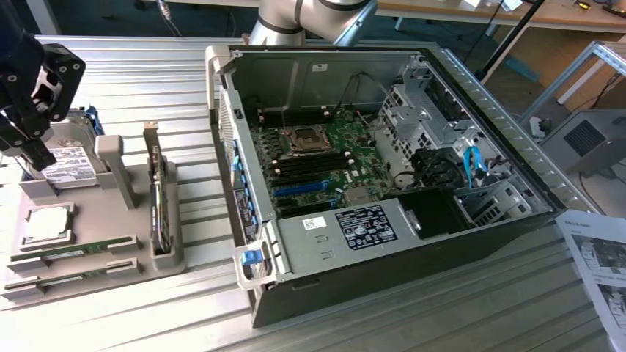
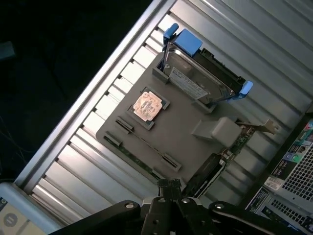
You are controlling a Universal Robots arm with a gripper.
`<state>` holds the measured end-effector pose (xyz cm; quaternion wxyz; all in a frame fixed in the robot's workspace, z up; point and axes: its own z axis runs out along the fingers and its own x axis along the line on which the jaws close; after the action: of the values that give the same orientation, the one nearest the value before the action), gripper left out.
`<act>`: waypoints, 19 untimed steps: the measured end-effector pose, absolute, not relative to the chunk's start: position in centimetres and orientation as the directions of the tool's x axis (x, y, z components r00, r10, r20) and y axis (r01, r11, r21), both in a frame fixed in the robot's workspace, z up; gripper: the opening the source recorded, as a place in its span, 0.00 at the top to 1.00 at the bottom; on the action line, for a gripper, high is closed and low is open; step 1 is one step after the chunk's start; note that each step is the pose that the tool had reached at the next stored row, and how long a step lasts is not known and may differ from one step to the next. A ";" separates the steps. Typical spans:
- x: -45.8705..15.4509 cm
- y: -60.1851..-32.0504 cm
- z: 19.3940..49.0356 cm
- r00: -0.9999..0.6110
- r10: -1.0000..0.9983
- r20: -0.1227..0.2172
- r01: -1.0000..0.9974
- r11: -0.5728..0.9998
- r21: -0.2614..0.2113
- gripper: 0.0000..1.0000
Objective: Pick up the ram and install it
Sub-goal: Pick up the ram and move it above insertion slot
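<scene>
Two ram sticks stand on edge in a grey holder tray at the exterior view's left: one thin green ram stick and a second ram stick in front of it. From the wrist, the tray is seen from above with the ram sticks along one edge. My black gripper hangs high above the tray, nearly over the ram sticks. The fingers are shut with nothing between them.
On the tray also sit a square silver processor, a hard drive with blue clips and an upright expansion card. The open computer case lies at centre, with black memory slots on its motherboard. Papers lie to the exterior view's right.
</scene>
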<state>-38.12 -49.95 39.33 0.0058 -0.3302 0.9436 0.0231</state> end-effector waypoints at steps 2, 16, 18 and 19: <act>-38.1 -50.0 39.3 -0.763 -0.646 -0.026 -0.646 0.762 0.040 0.89; -38.1 -50.0 39.3 -0.584 -0.811 -0.026 -0.811 0.583 0.040 0.89; -38.1 -50.0 39.3 -0.551 -0.834 -0.026 -0.834 0.550 0.040 0.89; -38.1 -50.0 39.3 -0.534 -0.845 -0.026 -0.845 0.533 0.040 0.89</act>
<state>-38.12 -49.95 39.32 0.0019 -0.4826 0.8755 0.0238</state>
